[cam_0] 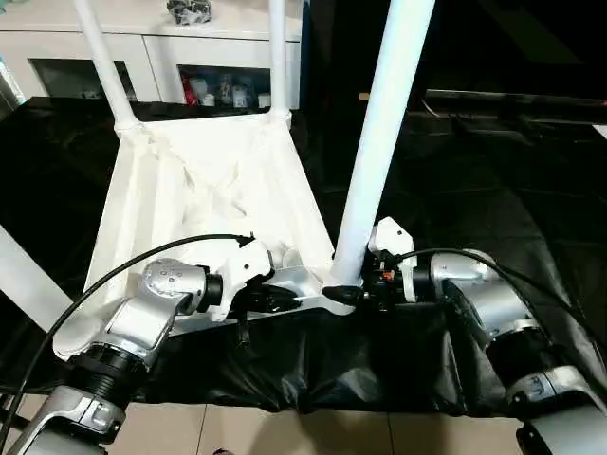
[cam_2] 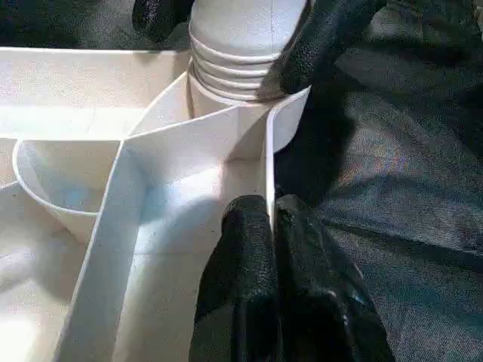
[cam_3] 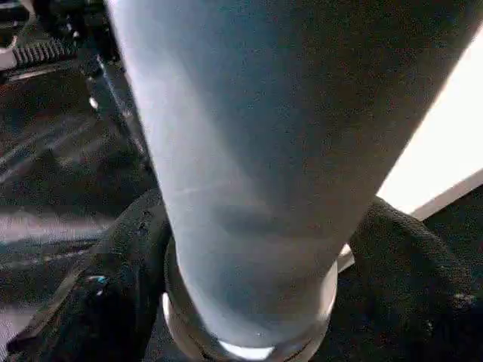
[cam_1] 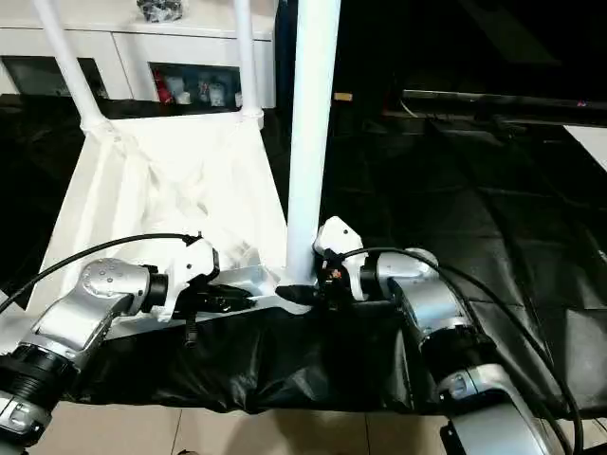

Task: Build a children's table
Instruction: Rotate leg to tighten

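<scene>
Left eye view shows the white tabletop (cam_0: 204, 190) lying upside down on a bench draped in black sheeting (cam_0: 474, 190), its ribbed underside facing up. Two white legs (cam_0: 102, 62) stand in the far corner sockets, and another leg (cam_0: 384, 123) rises from the near corner socket on the robot's right. A further white leg (cam_0: 19, 280) crosses the picture's left edge.

The left pincer (cam_0: 275, 301) is closed on the tabletop's near rim, just beside that corner; in the left wrist view its two black fingers (cam_2: 249, 279) pinch the thin upright wall between them (the socket sits straight ahead, with the ridged foot of the leg (cam_2: 238, 53) planted in it).

The right pincer (cam_0: 353, 292) grips the near leg at its base, right above the socket, one black finger (cam_3: 124, 286) on each side of the tube. The leg leans slightly to the right as it rises.

Behind the bench stands a white cabinet (cam_0: 180, 47) with glass doors, small items showing inside.
</scene>
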Robot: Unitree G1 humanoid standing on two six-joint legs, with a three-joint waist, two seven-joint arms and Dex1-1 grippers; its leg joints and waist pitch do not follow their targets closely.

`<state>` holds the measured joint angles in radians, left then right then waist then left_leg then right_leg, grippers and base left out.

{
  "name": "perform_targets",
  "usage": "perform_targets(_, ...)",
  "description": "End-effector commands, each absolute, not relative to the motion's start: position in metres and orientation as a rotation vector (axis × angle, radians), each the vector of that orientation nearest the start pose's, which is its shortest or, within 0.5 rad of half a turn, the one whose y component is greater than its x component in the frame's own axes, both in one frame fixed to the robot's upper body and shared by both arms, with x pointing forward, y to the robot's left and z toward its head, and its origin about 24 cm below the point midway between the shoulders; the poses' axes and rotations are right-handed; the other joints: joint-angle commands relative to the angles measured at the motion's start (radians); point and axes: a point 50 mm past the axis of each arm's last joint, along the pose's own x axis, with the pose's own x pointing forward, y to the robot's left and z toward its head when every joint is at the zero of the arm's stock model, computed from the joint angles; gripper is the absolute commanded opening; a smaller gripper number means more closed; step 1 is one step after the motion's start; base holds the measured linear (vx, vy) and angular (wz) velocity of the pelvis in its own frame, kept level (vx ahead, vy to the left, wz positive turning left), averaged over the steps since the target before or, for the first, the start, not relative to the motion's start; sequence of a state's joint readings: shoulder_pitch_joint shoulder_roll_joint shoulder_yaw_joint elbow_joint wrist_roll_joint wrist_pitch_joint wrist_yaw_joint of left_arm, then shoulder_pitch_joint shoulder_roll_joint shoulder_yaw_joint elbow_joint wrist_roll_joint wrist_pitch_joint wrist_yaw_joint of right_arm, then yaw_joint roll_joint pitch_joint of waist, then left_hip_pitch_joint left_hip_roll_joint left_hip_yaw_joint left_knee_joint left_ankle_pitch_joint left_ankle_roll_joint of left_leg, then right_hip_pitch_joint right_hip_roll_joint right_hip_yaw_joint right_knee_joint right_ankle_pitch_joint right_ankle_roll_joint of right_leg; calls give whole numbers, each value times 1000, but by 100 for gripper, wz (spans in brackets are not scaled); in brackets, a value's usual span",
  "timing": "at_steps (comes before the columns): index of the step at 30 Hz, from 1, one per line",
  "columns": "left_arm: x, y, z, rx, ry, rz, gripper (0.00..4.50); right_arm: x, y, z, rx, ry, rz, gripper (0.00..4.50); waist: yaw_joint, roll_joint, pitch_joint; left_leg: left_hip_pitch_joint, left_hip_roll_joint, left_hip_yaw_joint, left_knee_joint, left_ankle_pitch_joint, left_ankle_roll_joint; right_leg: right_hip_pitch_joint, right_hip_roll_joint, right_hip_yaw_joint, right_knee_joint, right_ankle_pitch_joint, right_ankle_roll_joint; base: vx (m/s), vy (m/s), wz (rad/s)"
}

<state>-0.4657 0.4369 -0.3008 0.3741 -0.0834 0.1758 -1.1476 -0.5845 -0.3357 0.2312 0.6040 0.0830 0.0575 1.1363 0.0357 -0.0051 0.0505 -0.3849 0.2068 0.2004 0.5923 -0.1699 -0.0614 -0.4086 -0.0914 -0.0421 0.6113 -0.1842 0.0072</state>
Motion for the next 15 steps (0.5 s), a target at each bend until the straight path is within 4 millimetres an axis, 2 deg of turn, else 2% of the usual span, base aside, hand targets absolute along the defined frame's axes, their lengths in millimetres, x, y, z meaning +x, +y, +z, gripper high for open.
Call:
perform_targets(1, 291, 131, 50, 336, 403, -1366, 0, 324, -130, 60, -334, 322, 1267, 370, 0, -8, -67, 21, 22, -7, -65, -209, 41, 44, -35, 29, -62, -159, -246, 0, 0, 0)
perform_targets(4, 290, 132, 50, 341, 408, -1364, 0, 323, -131, 58, -372, 326, 1265, 370, 0, -10, -68, 22, 21, -6, -63, -205, 44, 44, -35, 30, -62, -160, -247, 0, 0, 0)
perform_targets(11, 291, 133, 50, 342, 410, -1360, 0, 325, -129, 60, -343, 318, 1259, 370, -1, -9, -68, 21, 21, -6, -62, -197, 52, 44, -35, 29, -60, -150, -253, 0, 0, 0)
perform_targets(15, 291, 134, 50, 344, 412, -1360, 0, 326, -127, 59, -321, 324, 1262, 333, 0, -10, -68, 21, 22, -7, -62, -203, 50, 45, -34, 29, -60, -159, -250, 0, 0, 0)
